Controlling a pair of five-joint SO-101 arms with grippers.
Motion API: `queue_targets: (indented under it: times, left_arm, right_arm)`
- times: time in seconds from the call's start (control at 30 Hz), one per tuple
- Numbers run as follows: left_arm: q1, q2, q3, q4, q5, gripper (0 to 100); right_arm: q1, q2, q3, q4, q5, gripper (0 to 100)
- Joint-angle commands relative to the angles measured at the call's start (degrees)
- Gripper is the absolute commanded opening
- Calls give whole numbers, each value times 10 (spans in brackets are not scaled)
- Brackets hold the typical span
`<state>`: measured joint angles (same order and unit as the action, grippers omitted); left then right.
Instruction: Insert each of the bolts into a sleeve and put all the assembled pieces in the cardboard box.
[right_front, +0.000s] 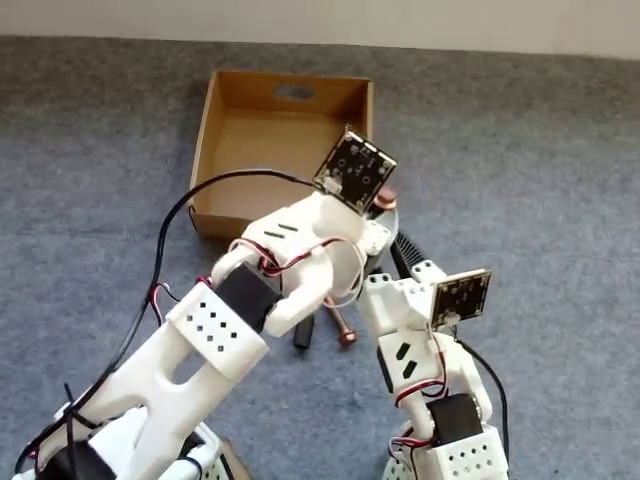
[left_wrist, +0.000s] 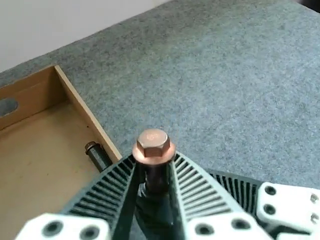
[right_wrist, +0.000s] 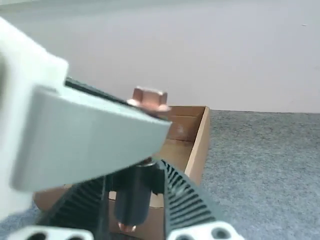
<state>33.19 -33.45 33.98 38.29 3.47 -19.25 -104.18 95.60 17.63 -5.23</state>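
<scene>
Grey carpet-like surface runs up to a pale wall along the top of the high view. An open cardboard box sits above centre, left of the middle. The left arm stretches from the lower left corner to the middle of the frame, its wrist just off the box's lower right corner. The right arm rises from the lower right, and its wrist is just beside the left one. The coppery head of the held bolt peeks out at the left arm's tip. Below the arms, near the middle of the frame, a loose sleeve and a loose bolt lie just beside each other on the surface.

From the left wrist, the left claw is closed narrowly on the held bolt just under its hex head, which points up at the camera. The box fills the left side of the frame. A dark cylindrical piece with a coppery end lies against the inner side of its near wall.

From the right wrist, the right claw is clamped narrowly around the upright black held sleeve. A coppery tip shows at the sleeve's lower end. The bolt head stands above it, with the left claw's finger crossing between them, and the box lies behind.
</scene>
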Motion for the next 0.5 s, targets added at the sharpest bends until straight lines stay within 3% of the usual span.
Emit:
queue_targets:
  times: [0.0,0.3,0.47]
  left_arm:
    - [-36,-23,5,-2,2,9]
    - [-38,-23,14,1,2,18]
    - [-41,-23,13,7,2,130]
  right_arm:
    - [3,-8,8,1,-3,6]
    - [3,-8,8,1,-3,6]
    - [3,-8,8,1,-3,6]
